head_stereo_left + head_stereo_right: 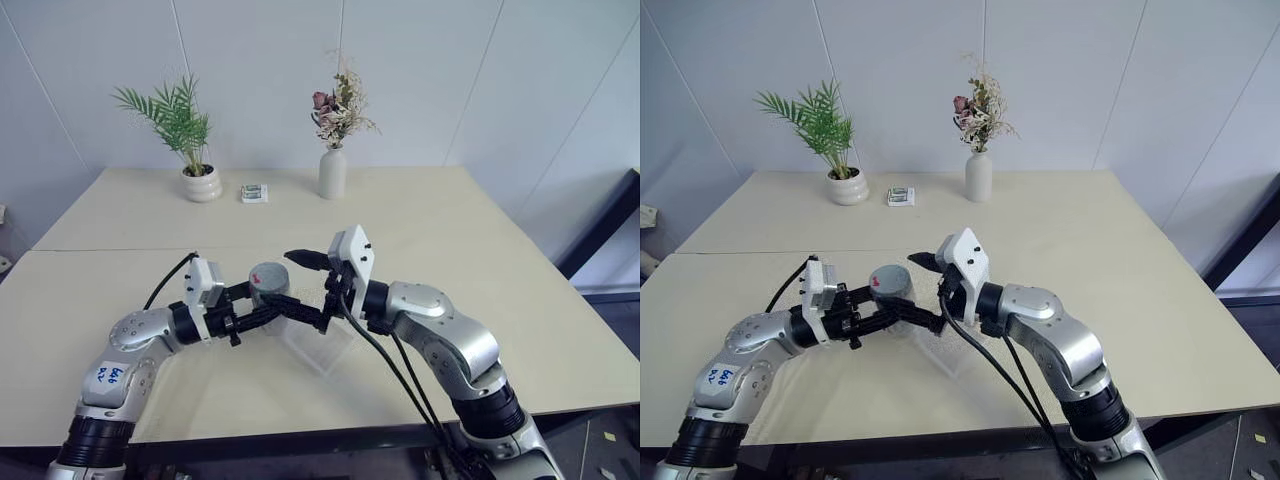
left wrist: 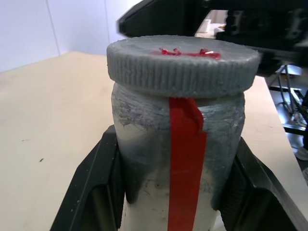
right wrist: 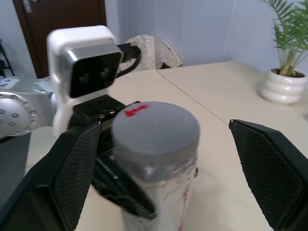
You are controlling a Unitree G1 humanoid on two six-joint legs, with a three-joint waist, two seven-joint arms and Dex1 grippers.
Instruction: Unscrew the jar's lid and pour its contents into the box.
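You get one label w/ writing: white sticker [image 1: 113, 376] on left arm, blue handwritten marks, too small to read. Packet [image 1: 254, 193] by the plant pot has print, illegible. Red marks on lid [image 2: 183, 65] aren't letters.

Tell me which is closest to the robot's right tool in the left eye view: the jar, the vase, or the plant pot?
1. Jar: right beside the right tool, held by the left tool.
2. Vase: far back, middle.
3. Plant pot: far back, left.

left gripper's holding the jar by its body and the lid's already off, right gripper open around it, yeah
Not quite: the lid is on the jar, as the left wrist view shows. The left gripper does hold the body, and the right gripper is open around it.
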